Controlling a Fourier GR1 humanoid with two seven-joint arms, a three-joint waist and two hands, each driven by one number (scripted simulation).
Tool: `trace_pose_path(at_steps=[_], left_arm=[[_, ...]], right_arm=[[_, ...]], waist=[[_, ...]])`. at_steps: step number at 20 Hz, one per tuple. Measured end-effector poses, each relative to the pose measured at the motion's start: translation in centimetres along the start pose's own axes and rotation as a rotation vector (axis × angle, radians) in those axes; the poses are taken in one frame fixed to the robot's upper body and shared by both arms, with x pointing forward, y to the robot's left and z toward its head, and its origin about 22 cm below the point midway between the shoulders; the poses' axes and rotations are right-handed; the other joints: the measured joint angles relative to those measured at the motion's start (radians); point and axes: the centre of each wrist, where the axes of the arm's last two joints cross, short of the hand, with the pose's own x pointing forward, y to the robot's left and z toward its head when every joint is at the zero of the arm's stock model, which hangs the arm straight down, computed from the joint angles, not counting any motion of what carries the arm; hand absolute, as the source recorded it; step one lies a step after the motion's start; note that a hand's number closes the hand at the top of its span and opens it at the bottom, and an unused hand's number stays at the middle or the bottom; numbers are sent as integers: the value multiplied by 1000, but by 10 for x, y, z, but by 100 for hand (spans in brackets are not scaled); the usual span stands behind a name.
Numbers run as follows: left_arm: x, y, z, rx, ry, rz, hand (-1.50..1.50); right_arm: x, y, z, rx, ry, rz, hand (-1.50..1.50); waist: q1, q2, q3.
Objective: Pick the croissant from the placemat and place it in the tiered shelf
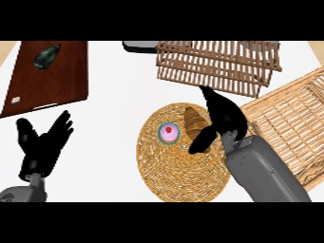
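Far left: your left hand (43, 142) rests near lower edge, fingers straight, released, holding nothing. Centre: round woven straw placemat (182, 166) on white surface (108, 142); small pink-frosted cupcake (168, 133) on it. Golden-brown croissant (193, 119) lies on placemat's upper part, long axis roughly up-down in view. Your right hand (220, 121), clearly nearer, touches croissant from right; fingers curl beside it, grasp not confirmed. Upper right: slatted wooden tiered shelf (220, 64), beyond hand.
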Motion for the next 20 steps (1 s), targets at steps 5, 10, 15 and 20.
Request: trace_pose_path(at_steps=[5, 10, 15, 20], left_arm=[[-2, -10, 3, 6, -7, 0, 0], [-3, -9, 4, -2, 1, 3, 0], [3, -4, 2, -4, 13, 4, 0], [-3, -7, 1, -1, -8, 3, 0]], right_arm=[[-3, 11, -12, -12, 18, 13, -150], [-10, 26, -18, -27, 51, 44, -150], [-14, 30, -26, -56, 66, 72, -150], [-23, 38, -41, -76, 48, 50, -150]], waist=[[1, 1, -1], [0, 0, 0], [0, 2, -2], [1, 1, 0]])
